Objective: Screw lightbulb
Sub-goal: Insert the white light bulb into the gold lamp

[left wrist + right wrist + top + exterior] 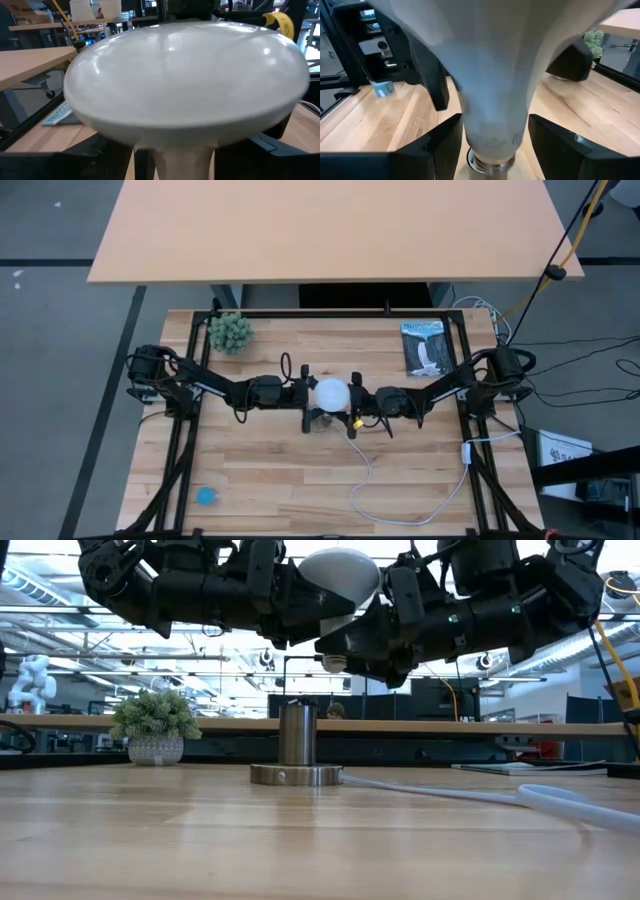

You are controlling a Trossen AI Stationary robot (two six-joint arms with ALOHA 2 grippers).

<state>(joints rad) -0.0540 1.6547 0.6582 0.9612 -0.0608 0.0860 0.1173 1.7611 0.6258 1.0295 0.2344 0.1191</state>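
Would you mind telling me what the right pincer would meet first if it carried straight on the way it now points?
Most likely the lightbulb: its neck sits directly between the right pincer's open fingers. Beyond it is the left pincer, holding the globe from the opposite side. Depth is hard to judge.

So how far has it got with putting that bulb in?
Picked up: the lightbulb is off the table, held between the left gripper and the right gripper. In hand: lining it up, base down, above the socket. Left: a clear gap remains, so lowering it in and twisting it tight are not yet done.
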